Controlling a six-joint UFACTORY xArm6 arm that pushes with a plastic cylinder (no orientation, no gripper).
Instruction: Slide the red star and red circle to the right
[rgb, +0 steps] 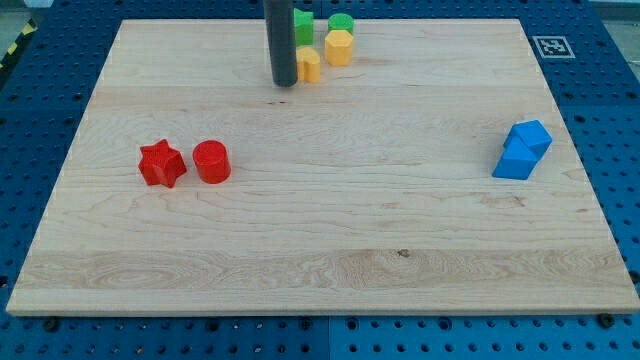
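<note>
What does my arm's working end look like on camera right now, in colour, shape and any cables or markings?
Only a straight, dark grey to black cylindrical rod shows, entering from the view's top. It is smooth and uniform, with no visible cables, labels or markings. My tip is a plain blunt end, slightly rounded. The rest of the arm is out of frame.

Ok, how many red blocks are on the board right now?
2. The red star and the red circle sit side by side at the view's left, star outermost. My tip is up near the top; none appear hidden.
</note>
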